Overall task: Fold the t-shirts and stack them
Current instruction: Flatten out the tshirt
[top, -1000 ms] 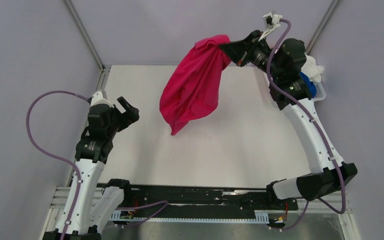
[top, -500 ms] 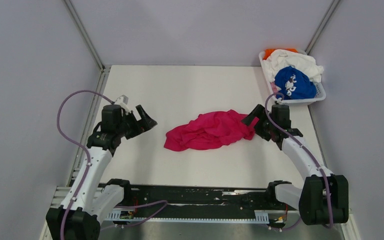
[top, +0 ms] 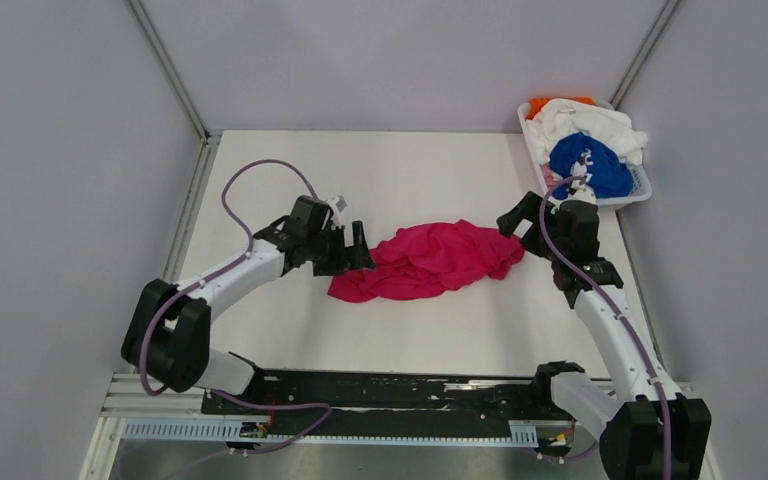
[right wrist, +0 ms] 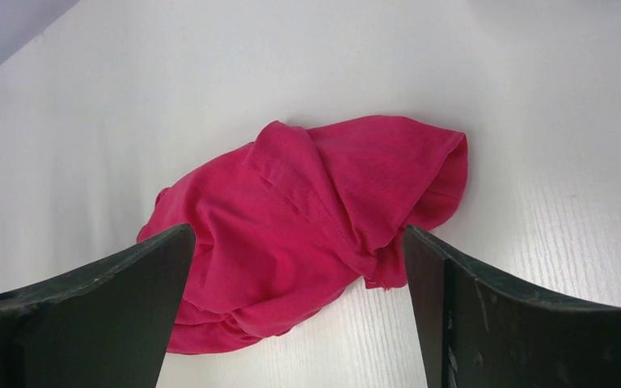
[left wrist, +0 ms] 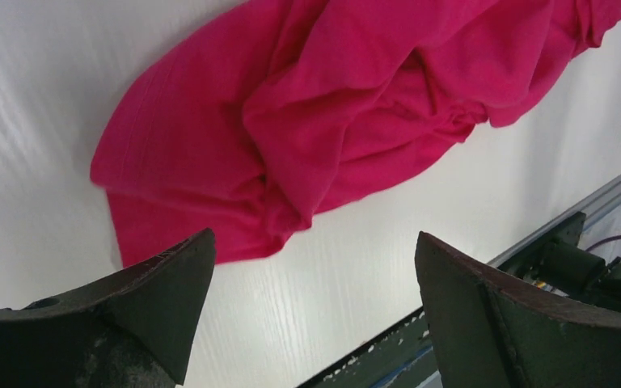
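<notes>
My right hand (top: 513, 216) has dropped the crumpled magenta-pink cloth t-shirt (top: 428, 262) onto the white table (top: 410, 170). It and my left hand (top: 354, 256) gape released at opposite ends. I'd pinch single-layer edges, then pull the shirt flat.

You see the pink t-shirt (top: 430, 260) crumpled on the table (top: 360, 170), and the blue shirt (top: 588, 168), white shirt (top: 585, 120) and orange shirt (top: 545, 103) heaped in the basket (top: 640, 187).

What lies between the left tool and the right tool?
Only the crumpled pink t-shirt, with the open left tool at one end and the open right tool at the other; the top view shows it.
</notes>
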Robot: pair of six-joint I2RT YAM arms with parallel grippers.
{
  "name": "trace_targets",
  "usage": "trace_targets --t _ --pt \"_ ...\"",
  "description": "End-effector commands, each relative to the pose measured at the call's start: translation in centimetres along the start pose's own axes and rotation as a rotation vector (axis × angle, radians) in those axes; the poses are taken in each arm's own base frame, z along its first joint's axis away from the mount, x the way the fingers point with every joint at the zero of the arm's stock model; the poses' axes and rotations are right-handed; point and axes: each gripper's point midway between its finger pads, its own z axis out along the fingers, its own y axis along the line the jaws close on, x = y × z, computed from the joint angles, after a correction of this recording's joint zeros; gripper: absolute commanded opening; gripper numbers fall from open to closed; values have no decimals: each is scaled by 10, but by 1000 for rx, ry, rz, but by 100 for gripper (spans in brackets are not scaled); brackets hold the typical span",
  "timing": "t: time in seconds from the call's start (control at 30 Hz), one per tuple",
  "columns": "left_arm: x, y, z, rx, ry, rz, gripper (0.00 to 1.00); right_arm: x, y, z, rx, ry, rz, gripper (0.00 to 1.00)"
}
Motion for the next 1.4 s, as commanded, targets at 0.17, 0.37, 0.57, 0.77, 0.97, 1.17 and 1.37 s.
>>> trace_targets --t 0.17,0.37,0.57,0.77,0.97,1.17,1.37 --pt "-43 -6 53 -102 68 198 95 0 1 5 -17 -4 -57 100" --pt "-41 -10 80 -96 136 243 85 4 -11 10 31 4 -64 100" --pt "-40 -14 90 -108 149 244 76 7 -18 13 67 12 -60 100" --pt "-37 -24 93 -107 144 249 70 10 -19 15 72 26 -60 100" --pt "-41 -27 93 -138 128 255 55 12 -21 16 78 36 -61 100" --pt "-46 -26 88 -175 101 271 39 13 -23 17 87 41 -59 100" --pt "-44 -26 91 -174 116 275 38 14 -24 17 95 49 -60 100"
